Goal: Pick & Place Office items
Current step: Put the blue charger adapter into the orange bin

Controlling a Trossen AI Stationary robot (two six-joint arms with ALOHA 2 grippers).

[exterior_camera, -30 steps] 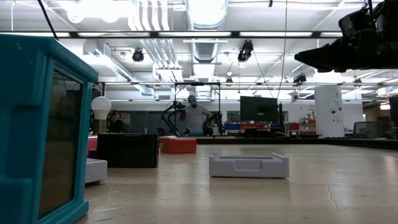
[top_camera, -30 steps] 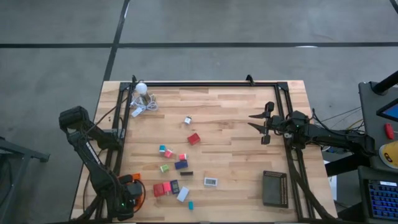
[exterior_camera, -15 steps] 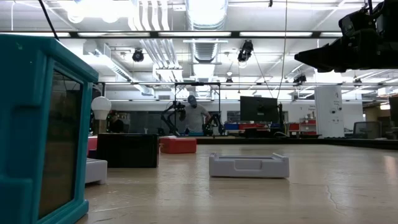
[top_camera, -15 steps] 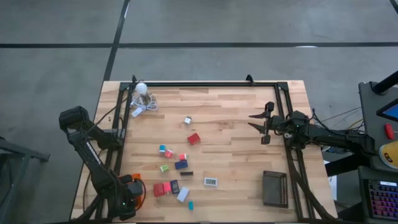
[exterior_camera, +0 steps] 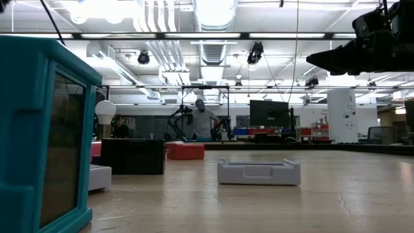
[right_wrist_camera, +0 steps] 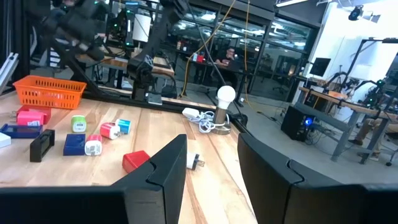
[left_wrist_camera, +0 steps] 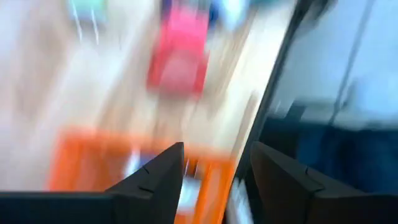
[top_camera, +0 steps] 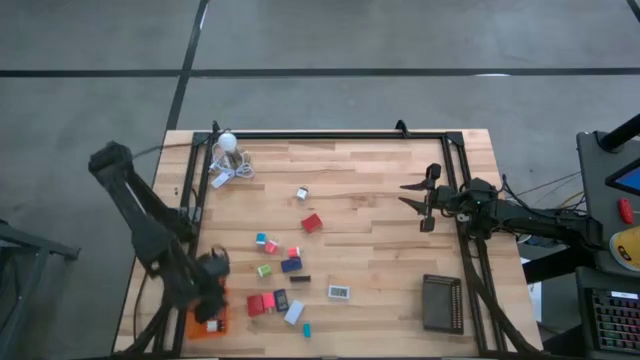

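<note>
The left gripper (top_camera: pixel 212 283), jaws apart and empty, has lifted off the orange tray (top_camera: pixel 205 325) at the bench's near-left corner; a small white piece now shows in that tray. The right gripper (top_camera: pixel 412 199) is unchanged, part-open with nothing between its fingers, above the bench's right side. The office items (top_camera: pixel 285 275) lie scattered from the bench's middle toward its near edge, among them a red block (top_camera: pixel 312 223) and a white rectangular piece (top_camera: pixel 339 292), its long axis along the near edge. A black tray (top_camera: pixel 441 303) sits by the near-right corner, a white bulb (top_camera: pixel 228 142) with cord at the far-left corner.
</note>
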